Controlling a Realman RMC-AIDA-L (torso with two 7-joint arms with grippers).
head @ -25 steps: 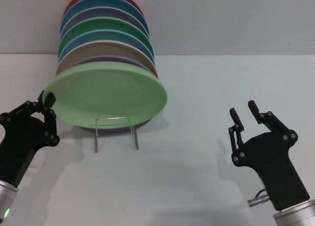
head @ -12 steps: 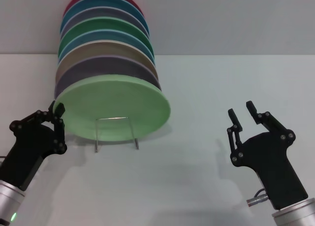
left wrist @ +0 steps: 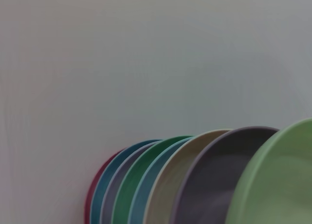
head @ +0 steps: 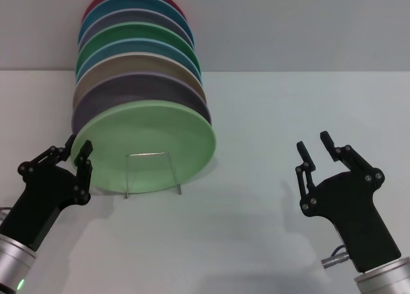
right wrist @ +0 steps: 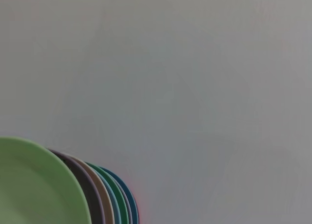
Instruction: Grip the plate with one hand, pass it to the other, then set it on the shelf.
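Behind plate (head: pixel 150 143): upright coloured plates (head: pixel 138 57).

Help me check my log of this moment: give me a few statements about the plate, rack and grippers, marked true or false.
1. The light green plate stands at the front of the row in the wire rack. True.
2. The left gripper is clamped on the plate. False: it is open beside the plate's edge.
3. The right gripper is open and holds nothing. True.
4. The plate lies flat on the table. False: it leans upright against the other plates.
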